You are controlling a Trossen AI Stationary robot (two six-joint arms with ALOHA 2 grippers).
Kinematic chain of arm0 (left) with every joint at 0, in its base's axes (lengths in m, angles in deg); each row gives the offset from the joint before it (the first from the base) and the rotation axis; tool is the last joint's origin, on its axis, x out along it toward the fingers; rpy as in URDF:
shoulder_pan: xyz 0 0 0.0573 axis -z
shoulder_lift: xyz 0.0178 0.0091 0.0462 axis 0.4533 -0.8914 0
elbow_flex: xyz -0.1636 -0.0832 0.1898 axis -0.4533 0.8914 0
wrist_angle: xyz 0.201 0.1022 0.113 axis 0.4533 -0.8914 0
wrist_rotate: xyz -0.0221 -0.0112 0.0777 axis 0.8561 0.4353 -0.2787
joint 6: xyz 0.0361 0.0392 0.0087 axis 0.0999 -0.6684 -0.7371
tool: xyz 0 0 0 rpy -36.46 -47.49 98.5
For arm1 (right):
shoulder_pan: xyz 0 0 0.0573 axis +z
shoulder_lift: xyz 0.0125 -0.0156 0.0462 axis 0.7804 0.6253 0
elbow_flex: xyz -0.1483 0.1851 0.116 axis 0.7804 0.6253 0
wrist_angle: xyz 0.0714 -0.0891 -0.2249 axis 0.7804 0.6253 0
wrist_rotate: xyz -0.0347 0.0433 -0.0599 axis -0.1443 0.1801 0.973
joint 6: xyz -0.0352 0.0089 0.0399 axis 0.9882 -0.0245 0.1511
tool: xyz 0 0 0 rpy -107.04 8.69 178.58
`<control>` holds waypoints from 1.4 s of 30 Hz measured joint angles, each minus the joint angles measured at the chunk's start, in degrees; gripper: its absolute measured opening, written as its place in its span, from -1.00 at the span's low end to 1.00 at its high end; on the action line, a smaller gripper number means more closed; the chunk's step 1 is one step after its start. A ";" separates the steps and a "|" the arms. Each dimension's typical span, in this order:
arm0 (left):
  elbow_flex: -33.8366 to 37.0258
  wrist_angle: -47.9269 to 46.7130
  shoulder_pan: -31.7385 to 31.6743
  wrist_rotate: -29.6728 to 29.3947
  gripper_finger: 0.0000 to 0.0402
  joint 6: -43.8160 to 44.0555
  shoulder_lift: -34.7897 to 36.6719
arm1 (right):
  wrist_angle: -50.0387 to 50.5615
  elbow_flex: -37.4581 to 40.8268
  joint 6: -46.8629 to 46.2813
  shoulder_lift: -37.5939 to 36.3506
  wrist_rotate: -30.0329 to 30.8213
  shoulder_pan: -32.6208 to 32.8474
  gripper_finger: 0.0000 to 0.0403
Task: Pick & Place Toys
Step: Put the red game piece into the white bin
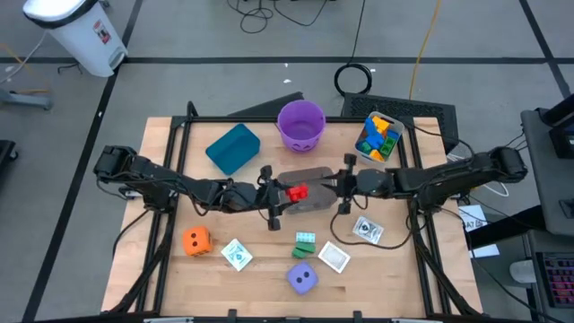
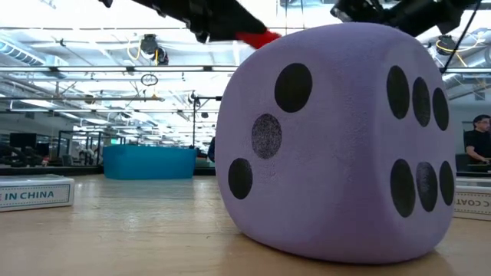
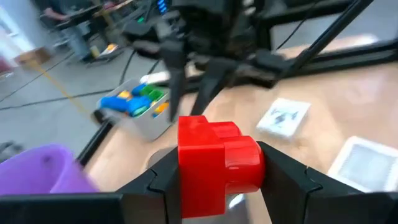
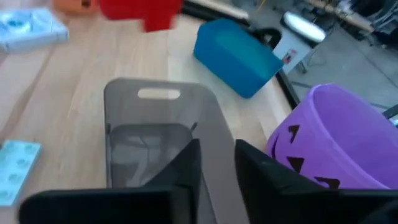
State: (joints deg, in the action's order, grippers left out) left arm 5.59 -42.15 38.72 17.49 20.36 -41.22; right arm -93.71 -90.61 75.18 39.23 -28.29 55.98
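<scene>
1. Leftmost in the low view, a flat card [image 2: 34, 192] on the table [image 1: 170, 269] shows the readable words "IN CHINA"; at that view's right edge another card [image 2: 473, 204] shows letters that read roughly "COAT", cut off.
2. Toward the table's front-left lie the orange die [image 1: 196, 240] and a white printed card [image 1: 237, 255].
3. Near the back edge, left of centre, the teal bin [image 1: 233, 148] sits flat; what is in it cannot be made out.
4. At the table's middle, the left pincer [image 1: 276, 195] holds a red block [image 1: 298, 192] clamped between its two fingers [image 3: 158, 180], lifted above a flat grey tray [image 1: 305, 184]; the left wrist view shows the grip plainly.
5. The purple bucket [image 1: 300, 124] stands at the back edge, centre; the right wrist view shows a jack-o'-lantern face on its wall.
6. In front of centre sit a green block [image 1: 305, 240], the purple die [image 1: 302, 279] near the front edge, and a second card [image 1: 334, 257].
7. The right pincer [image 1: 345, 184] hangs well above the tray; its fingers [image 4: 180, 168] stand only slightly apart with nothing between them.
8. Right of centre lies a third card [image 1: 368, 230].
9. At the back-right corner a clear tub [image 1: 380, 137] holds blue, yellow, green and orange blocks.
</scene>
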 joint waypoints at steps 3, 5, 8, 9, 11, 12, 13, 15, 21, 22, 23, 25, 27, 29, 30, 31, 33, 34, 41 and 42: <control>0.00 2.03 -0.06 4.22 -0.17 -0.74 -0.01 | -5.60 3.10 -0.35 -1.72 0.00 -0.12 -0.44; 0.00 2.11 -0.07 5.39 -0.17 -1.09 -0.04 | -11.59 5.44 -0.30 -2.20 -0.15 -0.11 -0.28; 0.00 2.15 -0.17 5.77 -0.17 -1.13 -0.07 | -23.41 9.57 1.26 -2.24 -6.58 -0.12 -0.02; 0.00 2.50 -0.34 6.19 -0.17 -1.13 -0.30 | -27.28 11.00 1.78 -1.93 -9.47 -0.12 0.06; 0.00 3.49 -0.71 7.38 -0.17 -1.15 -0.96 | -34.83 13.00 1.64 -0.40 -14.07 -0.07 0.23; 0.03 3.69 -0.90 7.56 -0.17 -1.10 -1.27 | -37.72 13.70 1.07 0.33 -15.40 -0.06 0.31; 0.04 4.39 -1.16 7.88 -0.17 -0.92 -1.76 | -39.80 13.91 0.32 1.18 -16.45 -0.09 0.38; 0.04 5.51 -1.71 8.75 -0.17 -0.53 -2.42 | -42.09 13.64 -0.96 3.00 -18.11 -0.12 0.50; 0.04 7.02 -2.87 10.45 -0.17 0.17 -3.75 | -44.98 10.54 -2.67 9.17 -19.63 -0.10 0.66; 0.04 7.02 -2.89 10.46 -0.17 0.30 -3.75 | -45.03 10.24 -2.51 9.92 -19.62 -0.10 0.66; 0.04 6.92 -2.88 10.46 -0.17 0.37 -3.72 | -45.03 10.19 -2.28 10.39 -19.62 -0.10 0.66; 0.04 6.38 -2.86 10.46 -0.15 0.48 -3.73 | -45.14 9.60 -1.53 11.41 -19.62 -0.10 0.65; 0.04 6.66 -2.69 10.50 -0.14 0.37 -3.74 | -45.76 9.41 -1.15 11.77 -19.62 -0.10 0.60; 0.04 6.90 -2.69 10.50 -0.15 0.36 -3.72 | -47.34 9.43 -1.18 12.46 -19.64 -0.10 0.53; 0.04 6.75 -2.69 10.50 -0.16 0.38 -3.72 | -47.37 9.39 -1.18 12.57 -19.62 -0.08 0.49; 0.04 6.62 -2.69 10.50 -0.17 0.42 -3.72 | -47.30 9.48 -1.18 12.57 -19.64 -0.08 0.44; 0.04 6.72 -2.66 10.50 -0.17 0.64 -3.72 | -47.74 9.47 -1.18 12.56 -19.64 -0.08 0.33; 0.04 6.84 -2.67 10.50 -0.17 0.82 -3.72 | -47.77 9.46 -1.18 12.53 -19.64 -0.08 0.28; 0.04 6.75 -2.67 10.76 -0.14 1.03 -3.72 | -47.76 9.46 -1.18 12.55 -22.63 -0.08 -0.16; 0.04 6.73 -2.64 10.81 -0.15 1.05 -3.72 | -47.78 9.46 -1.16 12.55 -22.83 -0.08 -0.22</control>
State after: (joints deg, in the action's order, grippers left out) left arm 5.63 -35.42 36.08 28.30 21.41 -44.95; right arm -141.49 -81.15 74.02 51.78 -51.12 55.90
